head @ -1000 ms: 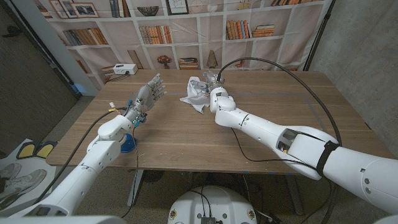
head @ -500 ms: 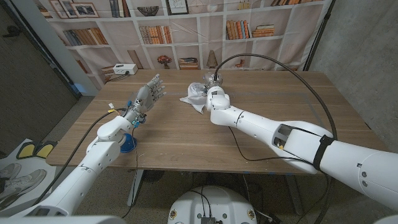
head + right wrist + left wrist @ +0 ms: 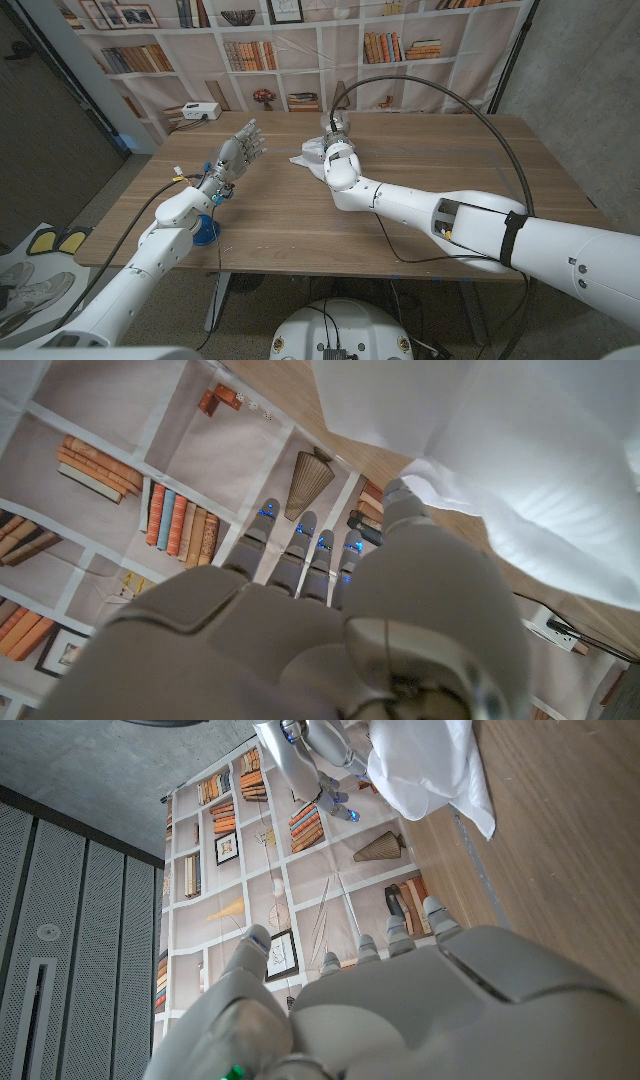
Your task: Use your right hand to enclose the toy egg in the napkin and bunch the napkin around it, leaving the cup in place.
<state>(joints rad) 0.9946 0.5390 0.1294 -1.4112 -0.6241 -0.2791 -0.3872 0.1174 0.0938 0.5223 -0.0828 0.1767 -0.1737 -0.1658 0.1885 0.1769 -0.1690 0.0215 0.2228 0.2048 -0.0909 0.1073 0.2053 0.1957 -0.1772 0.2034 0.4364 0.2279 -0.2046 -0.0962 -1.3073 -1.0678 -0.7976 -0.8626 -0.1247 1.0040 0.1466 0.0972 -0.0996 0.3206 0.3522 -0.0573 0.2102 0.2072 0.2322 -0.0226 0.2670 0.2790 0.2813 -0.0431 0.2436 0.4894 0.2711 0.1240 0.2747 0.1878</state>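
The toy egg cannot be made out; it is presumably hidden inside the crumpled white cloth napkin, which lies bunched on the wooden table toward its far side. No cup can be made out either. The right hand is seen just beside the napkin and against its right side, with the fingers extended and apart in the right wrist view and the thumb close to the cloth; whether any fold is pinched cannot be told. The step in hand is judged to be the gathering of the napkin around the egg. For the next move, the fingers would need to be curled around the cloth so that the loose edges are drawn in. The left hand is held raised over the table's left part, well apart from the napkin, fingers spread and nothing held.
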